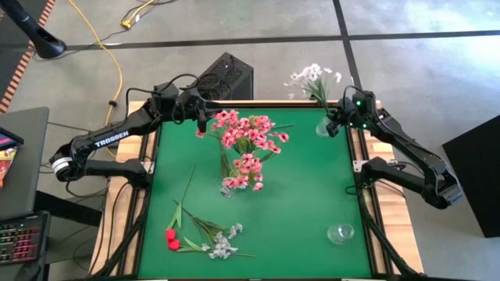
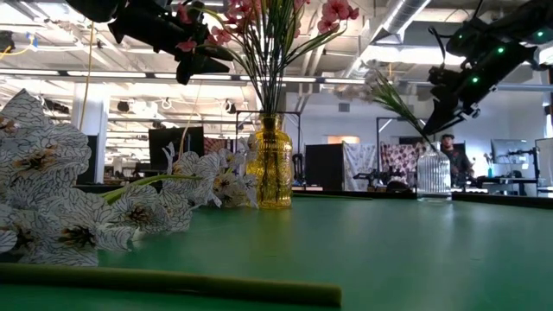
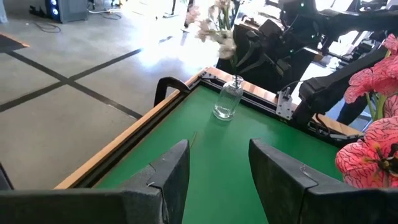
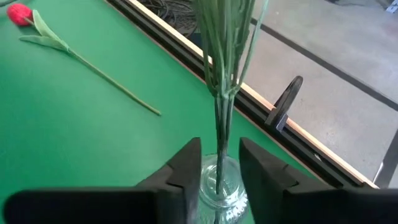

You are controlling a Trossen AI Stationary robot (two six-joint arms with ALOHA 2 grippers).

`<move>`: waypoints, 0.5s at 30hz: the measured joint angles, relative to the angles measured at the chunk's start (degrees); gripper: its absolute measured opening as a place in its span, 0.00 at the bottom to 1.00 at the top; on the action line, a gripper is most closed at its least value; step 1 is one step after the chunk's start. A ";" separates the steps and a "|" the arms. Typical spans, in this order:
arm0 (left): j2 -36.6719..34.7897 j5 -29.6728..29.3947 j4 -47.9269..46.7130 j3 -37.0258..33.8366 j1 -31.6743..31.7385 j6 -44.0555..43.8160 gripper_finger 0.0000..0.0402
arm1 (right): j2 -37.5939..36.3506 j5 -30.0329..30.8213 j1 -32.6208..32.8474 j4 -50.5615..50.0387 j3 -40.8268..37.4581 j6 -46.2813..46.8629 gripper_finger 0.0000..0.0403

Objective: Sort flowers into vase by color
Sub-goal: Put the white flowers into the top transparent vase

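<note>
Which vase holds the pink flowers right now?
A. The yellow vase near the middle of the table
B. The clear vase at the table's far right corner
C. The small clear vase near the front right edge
A: the pink flowers stand with their stems in the yellow vase, near the middle of the table.

Daylight lit the scene brightly and evenly. In the high view the green table (image 1: 305, 203) showed flat colour with only faint, soft shadows under the pink flowers (image 1: 248, 144). The low view faced bright ceiling strip lights in the far room, so both arms appeared as dark silhouettes; the white flowers (image 2: 52, 203) nearest its lens were large and fairly sharp, their dark veins clear. In the left wrist view, glare washed out the far floor (image 3: 161, 56) and the blossoms above the clear vase (image 3: 227, 102).
</note>
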 joint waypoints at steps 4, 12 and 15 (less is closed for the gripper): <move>0.00 0.02 0.00 0.00 0.00 0.60 0.38 | -0.02 -0.15 0.04 -2.41 1.19 -0.16 0.46; 0.00 0.02 0.00 0.00 0.00 1.71 0.38 | -0.02 -1.49 0.07 -9.40 4.24 -1.47 0.61; 0.00 0.00 -0.01 0.00 0.02 2.10 0.38 | -0.02 -1.86 0.15 -11.54 5.22 -2.40 0.62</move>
